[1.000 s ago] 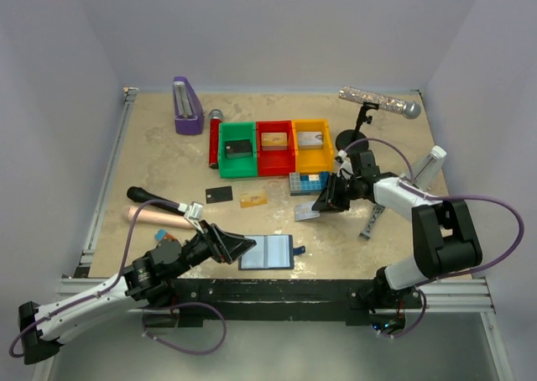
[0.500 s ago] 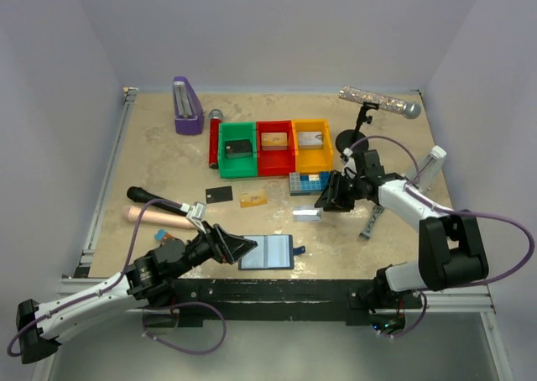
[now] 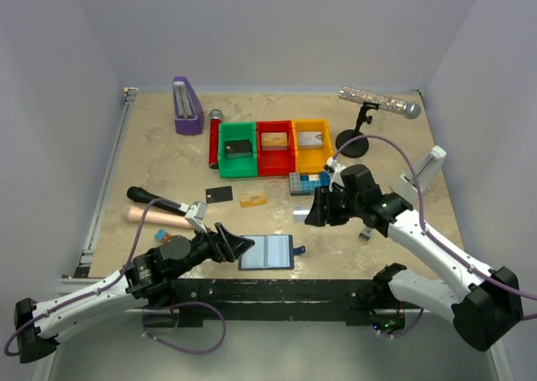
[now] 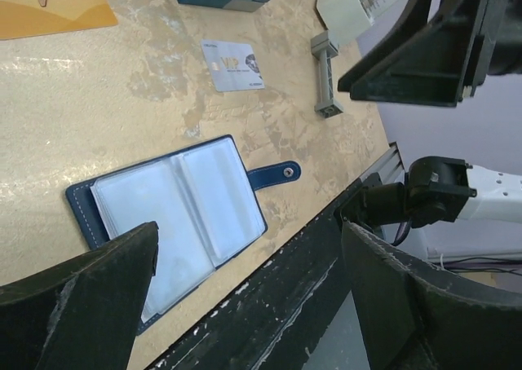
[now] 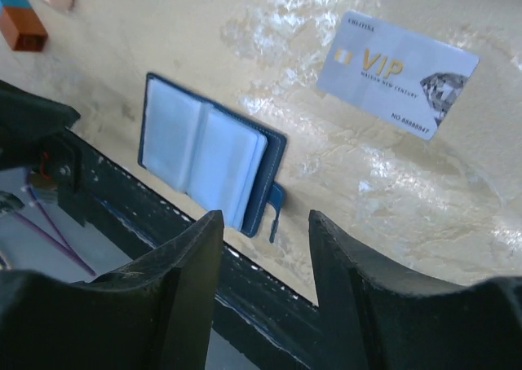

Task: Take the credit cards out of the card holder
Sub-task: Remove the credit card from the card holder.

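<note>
While your right gripper [image 5: 265, 223] hangs with jaws parted and empty, a silvery grey plastic VIP card [image 5: 397, 74] lies flat on the beige table [image 3: 159, 146] below it. Your left gripper [image 4: 249, 248], spread wide and empty, points at the open navy-blue folding card holder [image 3: 267, 252] near the front edge; a black card [image 3: 219, 194] and a gold-tan card [image 3: 252, 199] lie farther back.

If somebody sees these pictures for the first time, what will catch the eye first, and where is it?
The open navy card holder at the near edge of the table, pale pockets facing up, draws the eye first. Near it a silver VIP card lies flat on the table, apart from the holder, with the open, empty right gripper close by. Farther back stand three bins in a row, green, red and yellow.
</note>
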Controlling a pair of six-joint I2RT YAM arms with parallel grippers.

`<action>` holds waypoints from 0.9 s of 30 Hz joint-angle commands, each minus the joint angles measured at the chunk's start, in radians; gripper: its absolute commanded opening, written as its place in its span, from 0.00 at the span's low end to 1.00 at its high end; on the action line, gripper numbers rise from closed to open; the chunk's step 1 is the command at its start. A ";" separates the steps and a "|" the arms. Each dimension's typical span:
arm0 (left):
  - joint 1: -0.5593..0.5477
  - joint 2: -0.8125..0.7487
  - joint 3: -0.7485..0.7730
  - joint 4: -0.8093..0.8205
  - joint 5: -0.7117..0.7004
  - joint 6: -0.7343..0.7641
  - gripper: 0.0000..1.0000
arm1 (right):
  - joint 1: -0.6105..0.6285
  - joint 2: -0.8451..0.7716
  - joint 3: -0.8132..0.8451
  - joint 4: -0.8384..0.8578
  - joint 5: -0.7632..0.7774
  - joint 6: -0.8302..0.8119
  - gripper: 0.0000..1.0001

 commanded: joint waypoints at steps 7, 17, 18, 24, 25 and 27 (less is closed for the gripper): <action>0.003 0.142 0.050 -0.083 -0.019 -0.090 0.95 | 0.264 0.024 -0.107 0.003 0.172 0.091 0.66; 0.003 0.212 0.076 -0.048 0.056 -0.058 0.89 | 0.318 0.195 -0.100 0.089 0.178 0.131 0.59; 0.003 0.219 0.075 -0.040 0.063 -0.058 0.88 | 0.318 0.211 -0.096 0.096 0.175 0.131 0.57; 0.003 0.272 0.079 0.029 0.139 -0.038 0.84 | 0.320 0.245 -0.103 0.137 0.209 0.150 0.39; 0.003 0.283 0.082 0.041 0.154 -0.035 0.82 | 0.320 0.245 -0.104 0.142 0.209 0.153 0.35; 0.003 0.311 0.090 0.063 0.171 -0.029 0.81 | 0.321 0.254 -0.101 0.143 0.199 0.151 0.29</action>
